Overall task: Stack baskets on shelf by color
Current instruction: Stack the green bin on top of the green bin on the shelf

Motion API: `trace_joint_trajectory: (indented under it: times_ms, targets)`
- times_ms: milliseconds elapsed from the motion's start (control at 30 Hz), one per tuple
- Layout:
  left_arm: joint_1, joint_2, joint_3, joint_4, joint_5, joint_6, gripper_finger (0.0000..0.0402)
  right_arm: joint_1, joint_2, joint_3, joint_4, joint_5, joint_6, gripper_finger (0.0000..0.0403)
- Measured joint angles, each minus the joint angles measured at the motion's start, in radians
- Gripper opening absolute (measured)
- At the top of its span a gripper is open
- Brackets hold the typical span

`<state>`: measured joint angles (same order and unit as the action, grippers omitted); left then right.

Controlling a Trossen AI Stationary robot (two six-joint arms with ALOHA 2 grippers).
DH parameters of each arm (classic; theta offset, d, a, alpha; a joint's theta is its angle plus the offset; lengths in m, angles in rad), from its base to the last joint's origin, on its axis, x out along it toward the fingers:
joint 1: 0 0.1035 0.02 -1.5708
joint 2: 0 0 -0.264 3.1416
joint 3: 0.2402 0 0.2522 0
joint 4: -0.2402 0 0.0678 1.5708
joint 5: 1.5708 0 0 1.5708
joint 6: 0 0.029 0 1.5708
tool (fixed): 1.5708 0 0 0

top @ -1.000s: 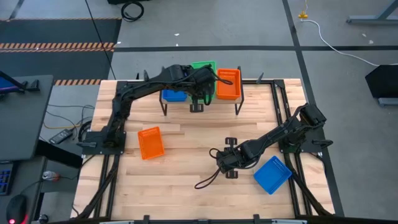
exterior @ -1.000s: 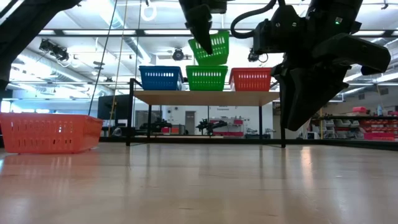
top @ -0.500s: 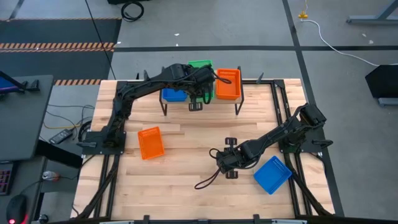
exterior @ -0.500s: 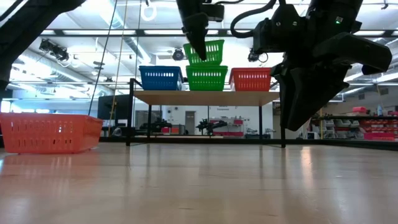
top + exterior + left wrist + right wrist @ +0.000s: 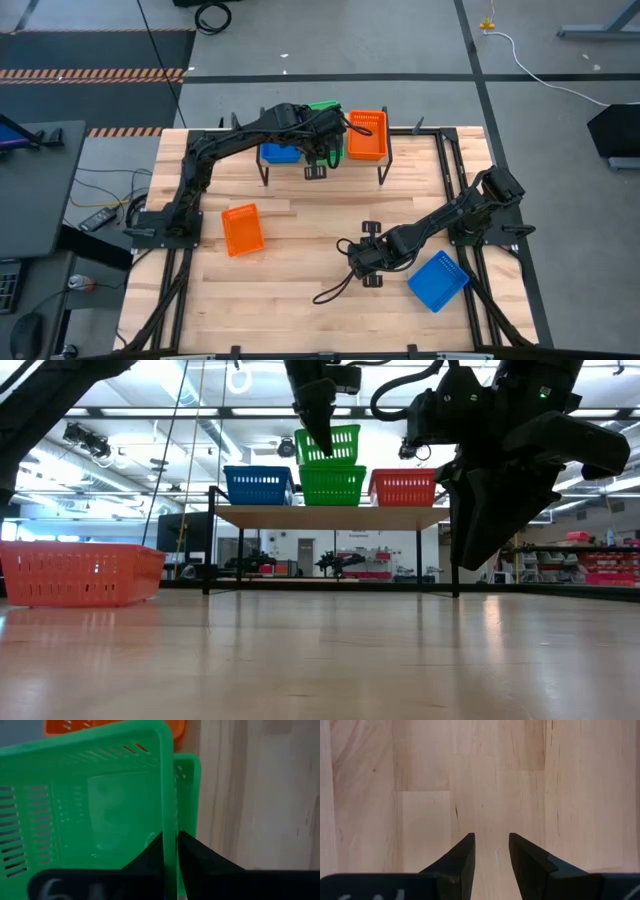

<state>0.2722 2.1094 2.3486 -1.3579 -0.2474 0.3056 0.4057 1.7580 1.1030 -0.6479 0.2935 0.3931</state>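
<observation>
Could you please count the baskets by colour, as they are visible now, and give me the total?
Blue baskets: 2, one on the shelf at, one on the table at.
Green baskets: 2, one on the shelf, one stacked above it at the left gripper.
Orange baskets: 2, one on the shelf, one on the table.
Total: 6

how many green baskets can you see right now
2: one green basket on the shelf between blue and orange ones, another atop it at the left gripper. Others may be hidden.
</observation>
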Motion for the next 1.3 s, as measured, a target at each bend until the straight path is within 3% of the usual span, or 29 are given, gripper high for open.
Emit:
trace_joint_trajectory:
  times_ms: [1000, 1300]
  targets:
    - [-0.002, 0.047, 0.0, 0.017, -0.038, -0.001, 0.009, 0.0, 0.0, 0.0, -0.002, -0.004, 0.004, 0.0126]
    - [-0.002, 0.039, 0.007, 0.025, -0.049, -0.014, 0.0137, 0.0, 0.0, 0.0, -0.001, -0.008, 0.004, 0.0126]
